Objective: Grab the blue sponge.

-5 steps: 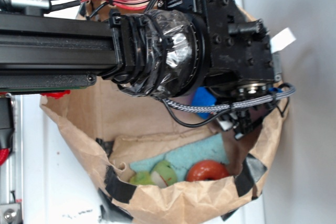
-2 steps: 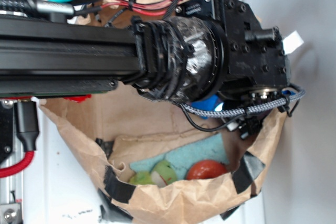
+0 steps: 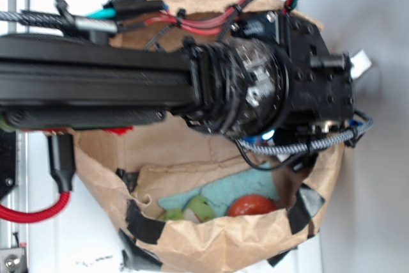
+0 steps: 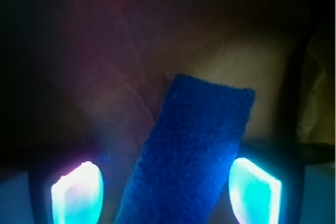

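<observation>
From the exterior view, the black arm reached across a brown paper bag [image 3: 211, 241], its wrist hiding the hand; only a sliver of the blue sponge [image 3: 267, 136] showed beneath it. A teal cloth [image 3: 243, 187], a red ring [image 3: 253, 205] and a green piece [image 3: 199, 209] lay lower in the bag.

At the wrist view, the hand [image 4: 167, 191] stood open, the sponge [image 4: 191, 150] lying slanted between its glowing fingertips [image 4: 76, 192], the right one close against it, neither clamped.
</observation>
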You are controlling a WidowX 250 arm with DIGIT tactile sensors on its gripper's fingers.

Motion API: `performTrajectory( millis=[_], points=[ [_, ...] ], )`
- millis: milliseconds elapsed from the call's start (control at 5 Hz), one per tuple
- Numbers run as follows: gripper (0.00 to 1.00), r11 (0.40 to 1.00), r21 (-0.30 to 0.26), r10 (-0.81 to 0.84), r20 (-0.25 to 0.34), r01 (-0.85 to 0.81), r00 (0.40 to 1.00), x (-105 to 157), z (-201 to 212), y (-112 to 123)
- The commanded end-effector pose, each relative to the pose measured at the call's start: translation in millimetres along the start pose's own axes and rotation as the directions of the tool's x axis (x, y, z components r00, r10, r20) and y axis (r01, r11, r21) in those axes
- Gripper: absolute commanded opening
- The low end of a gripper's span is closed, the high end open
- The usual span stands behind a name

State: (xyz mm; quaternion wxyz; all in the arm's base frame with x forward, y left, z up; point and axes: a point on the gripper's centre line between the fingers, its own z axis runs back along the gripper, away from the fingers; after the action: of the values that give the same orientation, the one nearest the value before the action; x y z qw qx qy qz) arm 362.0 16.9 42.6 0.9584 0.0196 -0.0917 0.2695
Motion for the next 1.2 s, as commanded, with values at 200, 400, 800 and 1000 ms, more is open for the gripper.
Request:
performTrajectory(
  millis=[200,400,800,1000],
  points=[
    [0.0,0.999,0.009,-0.034,0.083,0.033,0.996,-2.1,29.7,-2.3],
    [0.0,0.997,-0.03,-0.06,0.127,0.064,0.99,-2.1,52.8,4.8],
    [0.0,0.982,-0.12,-0.128,0.161,0.149,0.978,-4.4,107.5,17.9],
    [0.0,0.975,-0.08,-0.193,0.136,0.205,0.972,-7.5,124.4,18.4]
  ],
)
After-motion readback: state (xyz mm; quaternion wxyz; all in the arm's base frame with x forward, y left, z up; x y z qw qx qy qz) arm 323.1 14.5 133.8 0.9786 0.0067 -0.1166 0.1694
